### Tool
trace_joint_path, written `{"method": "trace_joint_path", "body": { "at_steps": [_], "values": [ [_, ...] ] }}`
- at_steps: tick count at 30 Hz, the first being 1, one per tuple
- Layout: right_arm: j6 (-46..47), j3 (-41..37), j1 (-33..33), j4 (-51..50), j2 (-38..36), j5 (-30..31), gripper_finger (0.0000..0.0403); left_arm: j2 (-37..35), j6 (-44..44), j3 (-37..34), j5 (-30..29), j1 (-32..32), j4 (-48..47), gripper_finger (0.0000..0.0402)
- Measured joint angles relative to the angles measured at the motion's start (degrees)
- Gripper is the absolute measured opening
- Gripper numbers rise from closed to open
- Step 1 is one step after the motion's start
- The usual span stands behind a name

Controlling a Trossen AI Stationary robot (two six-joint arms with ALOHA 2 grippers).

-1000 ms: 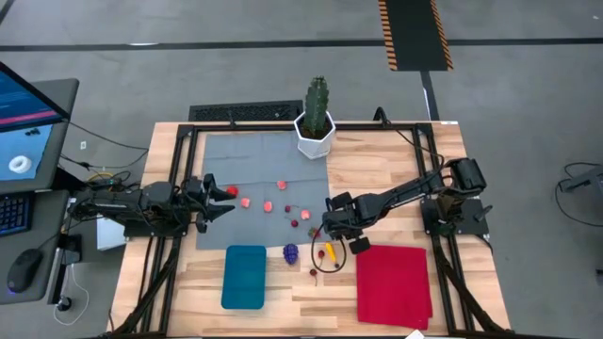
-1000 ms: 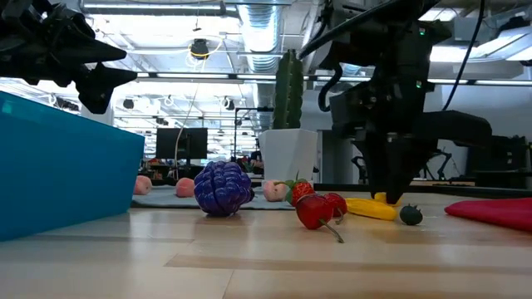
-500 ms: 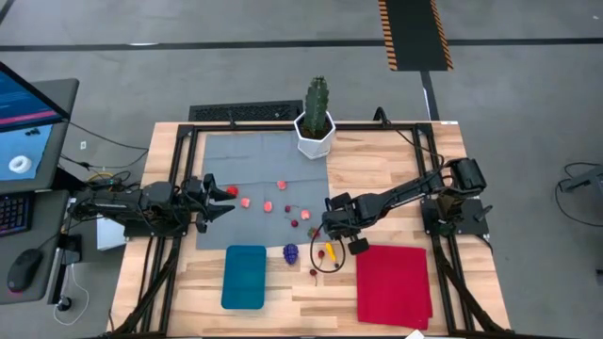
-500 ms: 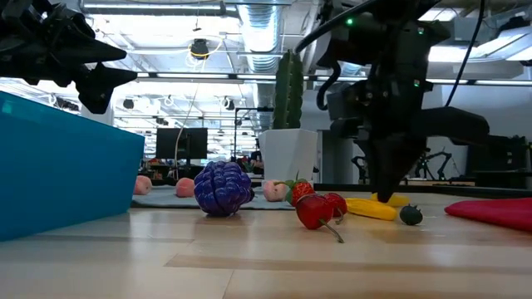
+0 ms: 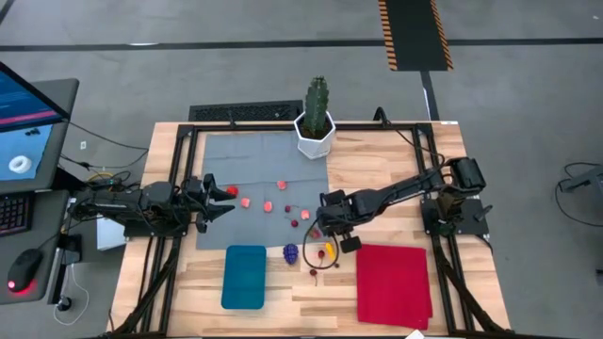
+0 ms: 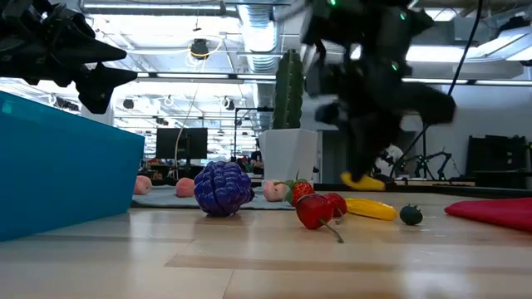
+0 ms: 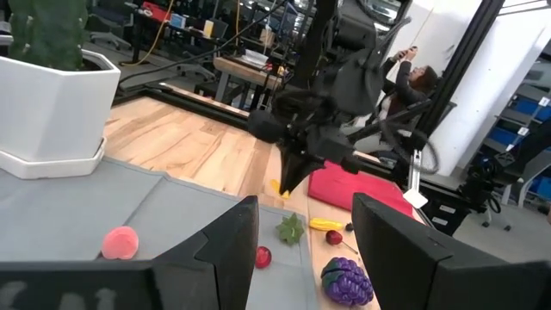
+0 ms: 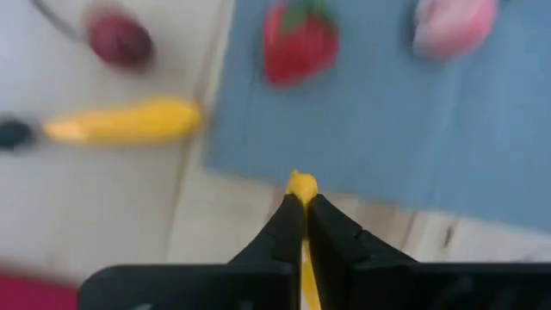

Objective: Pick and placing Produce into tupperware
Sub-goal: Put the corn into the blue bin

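Right gripper (image 8: 303, 226) seen from the wrist: its two dark fingers (image 8: 284, 231) are pressed together on a small yellow piece of produce (image 8: 301, 184), whose tip protrudes beyond the fingertips. Ahead lies the grey mat (image 8: 370, 112) carrying a red strawberry (image 8: 298, 44) and a pink fruit (image 8: 453, 24). Off the mat's edge — on bare wood — rest a yellow banana (image 8: 120, 120) and a dark red cherry (image 8: 120, 39).
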Motion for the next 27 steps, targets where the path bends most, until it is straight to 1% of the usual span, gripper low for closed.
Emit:
{"method": "trace_joint_path", "body": {
  "at_steps": [4, 8, 12, 19, 25, 27],
  "values": [
    [-0.4, 4.0, 0.0, 2.0, 0.0, -0.6, 0.0033, 0.0, 0.0, 0.0, 0.0, 0.0, 0.0, 0.0178],
    [-0.9, 7.4, 0.0, 8.0, 0.0, -4.2, 0.0037, 0.0, 0.0, 0.0, 0.2, 0.0, 0.4, 0.0178],
    [-1.0, 10.6, 0.3, 11.3, 0.0, -8.0, 0.0034, 0.0, -0.3, -0.1, 0.2, 0.0, 1.0, 0.0178],
    [-1.0, 13.8, 2.6, 20.0, 0.0, -11.2, 0.0035, 0.0, -0.4, -0.1, 0.1, 0.0, 1.1, 0.0178],
    [-0.9, 14.1, 4.1, 30.7, 0.0, -12.7, 0.0035, 0.0, -0.5, -0.1, 0.0, 0.0, 1.1, 0.0178],
    [-0.5, 14.1, 4.1, 32.7, 0.0, -12.8, 0.0035, 0.0, -0.5, -0.1, 0.0, 0.0, 1.1, 0.0178]
  ]
}}
